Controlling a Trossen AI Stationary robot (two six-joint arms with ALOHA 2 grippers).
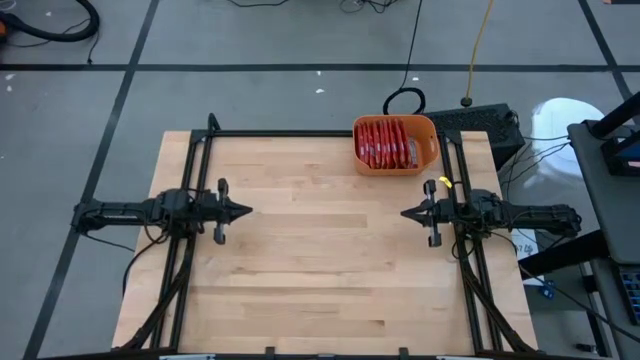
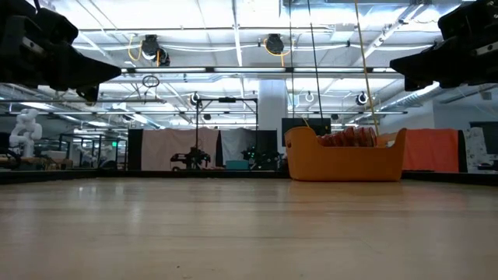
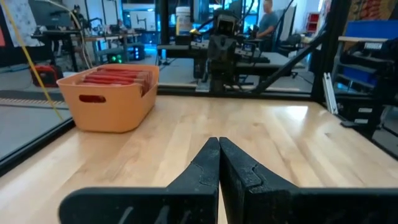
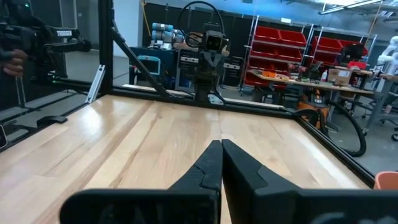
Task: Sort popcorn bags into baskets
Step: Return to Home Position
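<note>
Job's in: red popcorn bags (image 1: 388, 143) stand packed in the orange tub (image 1: 434, 150), upper right.
Mid-frame, left gripper (image 1: 245, 211) and right gripper (image 1: 405, 213) face each other, jaws clenched tight.

Overhead camera looks down, table-level camera looks across; both share the orange tub (image 1: 395, 168) (image 2: 346, 165).

A large open robotics lab or workshop. A pale butcher-block wooden desk (image 1: 330, 250) edged with a black metal frame (image 1: 280, 133) stands on a grey floor (image 1: 250, 40) marked with dark tape lines and strewn with black cables (image 1: 60, 25). Beyond it are a high ceiling of strip lights and pipes (image 2: 233, 39), metal racks of red plastic bins (image 4: 277, 53), a cluttered workbench (image 4: 311, 78) and a person in a blue shirt (image 3: 268, 20).
</note>
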